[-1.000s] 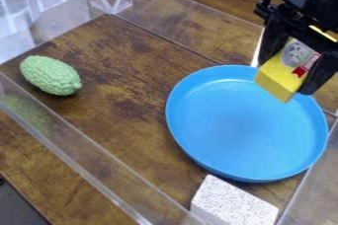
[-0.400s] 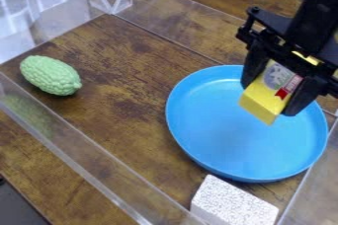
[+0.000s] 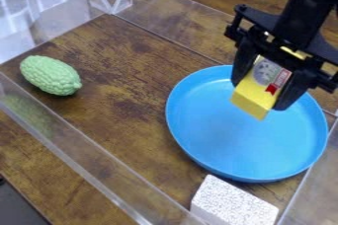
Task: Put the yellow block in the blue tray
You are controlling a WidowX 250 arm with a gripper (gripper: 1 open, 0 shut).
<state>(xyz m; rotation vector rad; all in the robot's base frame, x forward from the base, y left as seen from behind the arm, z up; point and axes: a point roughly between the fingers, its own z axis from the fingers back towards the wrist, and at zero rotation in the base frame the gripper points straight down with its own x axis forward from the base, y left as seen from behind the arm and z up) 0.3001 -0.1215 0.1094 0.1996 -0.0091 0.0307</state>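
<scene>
Yellow block [image 3: 256,94] is in your gripper [image 3: 263,76] in the camera view, pinched between the fingers and overlapping the upper part of the blue tray [image 3: 247,140], around twelve o'clock on it. The pickup is done; what remains is lowering and letting go, and I can't judge the height left. Your arm [image 3: 306,14] reaches in from one o'clock, fingers angled down toward seven, with the block tilted. The green lump [image 3: 50,75] sits at ten o'clock of the tray, well apart; the white foam block [image 3: 234,201] lies just beside its rim at six.
</scene>
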